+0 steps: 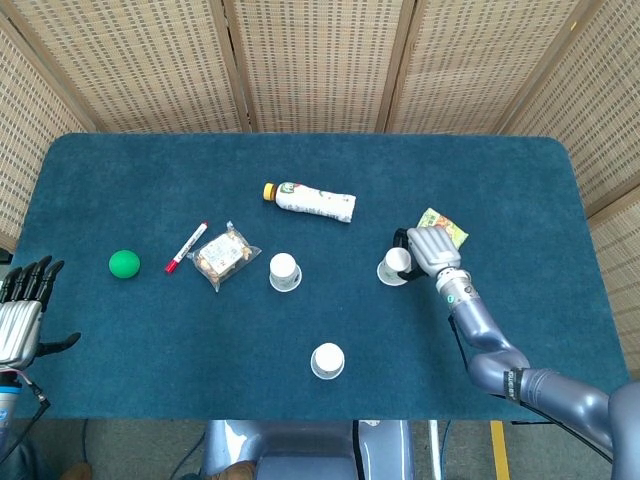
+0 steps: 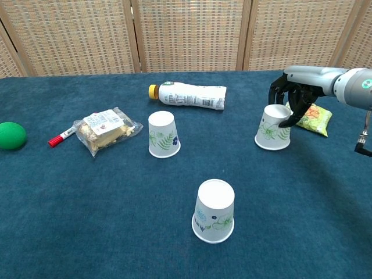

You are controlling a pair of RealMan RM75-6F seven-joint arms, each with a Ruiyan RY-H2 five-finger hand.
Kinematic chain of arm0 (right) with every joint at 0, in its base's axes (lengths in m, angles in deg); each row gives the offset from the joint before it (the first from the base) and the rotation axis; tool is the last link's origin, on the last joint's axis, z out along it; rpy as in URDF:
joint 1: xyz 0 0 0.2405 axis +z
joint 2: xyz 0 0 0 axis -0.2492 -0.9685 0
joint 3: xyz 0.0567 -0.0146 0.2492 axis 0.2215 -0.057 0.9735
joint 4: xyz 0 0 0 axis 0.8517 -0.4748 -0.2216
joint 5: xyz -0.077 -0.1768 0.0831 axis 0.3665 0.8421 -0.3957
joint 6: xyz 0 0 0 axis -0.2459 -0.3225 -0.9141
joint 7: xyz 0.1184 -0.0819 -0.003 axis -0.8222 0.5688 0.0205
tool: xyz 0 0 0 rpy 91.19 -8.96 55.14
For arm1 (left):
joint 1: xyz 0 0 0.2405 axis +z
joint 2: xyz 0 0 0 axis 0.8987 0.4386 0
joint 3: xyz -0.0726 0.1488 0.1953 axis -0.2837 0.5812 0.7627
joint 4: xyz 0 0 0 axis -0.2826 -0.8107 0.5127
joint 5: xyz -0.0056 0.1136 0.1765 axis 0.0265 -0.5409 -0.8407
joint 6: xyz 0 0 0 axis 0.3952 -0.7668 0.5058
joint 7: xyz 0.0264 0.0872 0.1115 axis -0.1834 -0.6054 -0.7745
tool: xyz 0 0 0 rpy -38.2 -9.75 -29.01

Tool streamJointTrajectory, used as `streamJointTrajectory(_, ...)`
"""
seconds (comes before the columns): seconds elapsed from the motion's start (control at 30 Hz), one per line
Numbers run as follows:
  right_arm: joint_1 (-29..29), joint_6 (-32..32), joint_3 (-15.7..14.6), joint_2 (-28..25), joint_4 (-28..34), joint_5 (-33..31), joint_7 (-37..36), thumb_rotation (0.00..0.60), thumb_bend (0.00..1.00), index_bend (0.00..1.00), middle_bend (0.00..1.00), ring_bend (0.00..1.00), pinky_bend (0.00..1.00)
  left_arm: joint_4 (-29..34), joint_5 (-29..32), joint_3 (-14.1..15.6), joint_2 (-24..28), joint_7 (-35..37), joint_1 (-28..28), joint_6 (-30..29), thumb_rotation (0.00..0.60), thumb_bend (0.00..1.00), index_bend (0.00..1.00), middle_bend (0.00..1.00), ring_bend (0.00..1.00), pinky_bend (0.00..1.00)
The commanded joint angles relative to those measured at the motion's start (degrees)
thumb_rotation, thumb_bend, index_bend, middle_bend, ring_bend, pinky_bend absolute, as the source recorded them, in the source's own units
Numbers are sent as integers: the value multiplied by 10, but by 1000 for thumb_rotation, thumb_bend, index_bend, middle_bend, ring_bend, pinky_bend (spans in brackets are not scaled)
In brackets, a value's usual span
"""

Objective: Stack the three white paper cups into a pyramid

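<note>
Three white paper cups with green prints stand upside down on the blue table. The middle cup (image 1: pixel 285 271) (image 2: pixel 163 134) and the front cup (image 1: pixel 327 360) (image 2: pixel 214 210) stand alone. My right hand (image 1: pixel 430 250) (image 2: pixel 296 96) grips the top of the right cup (image 1: pixel 396 265) (image 2: pixel 273 128), fingers curled round its far side and thumb against its near right side. The cup still rests on the table. My left hand (image 1: pixel 20 310) hovers open at the table's near left corner, fingers spread, seen only in the head view.
A white bottle (image 1: pixel 312 200) (image 2: pixel 189 95) lies behind the cups. A green snack packet (image 1: pixel 443 227) (image 2: pixel 313 118) lies just behind my right hand. A cracker pack (image 1: pixel 224 255), a red marker (image 1: pixel 186 247) and a green ball (image 1: pixel 124 263) lie at the left.
</note>
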Motion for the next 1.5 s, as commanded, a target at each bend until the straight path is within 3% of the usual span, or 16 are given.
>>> streamJointTrajectory(0.03, -7, -13, -2, -18, 27, 16, -8, 600, 377, 512, 600, 558, 470, 1, 0, 0, 1, 1, 0, 0, 600, 0, 0, 0, 0, 0)
streamJointTrajectory(0.23, -45, -53, -23, -99, 145, 99, -46, 600, 387, 511, 598, 558, 470, 2, -3, 2, 3, 6, 0, 0, 600, 0, 0, 0, 0, 0)
streamJointTrajectory(0.4, -95, -103, -66, -178, 244, 195, -96, 600, 397, 513, 599, 558, 470, 8, -18, 8, 6, 8, 4, -10, 600, 0, 0, 0, 0, 0)
streamJointTrajectory(0.6, -139, -150, -126, -220, 280, 295, -141, 600, 404, 517, 601, 558, 470, 15, -42, 18, 10, 12, 10, -26, 600, 0, 0, 0, 0, 0)
streamJointTrajectory(0.7, -153, -167, -160, -214, 275, 350, -139, 600, 405, 518, 603, 558, 470, 20, -58, 24, 13, 16, 13, -34, 600, 0, 0, 0, 0, 0)
streamJointTrajectory(0.87, -158, -176, -176, -189, 260, 380, -141, 600, 405, 518, 603, 558, 470, 21, -64, 27, 15, 18, 15, -36, 600, 0, 0, 0, 0, 0)
streamJointTrajectory(1.5, -137, -160, -166, -104, 210, 382, -118, 600, 406, 519, 603, 558, 470, 21, -54, 25, 20, 24, 13, -28, 600, 0, 0, 0, 0, 0)
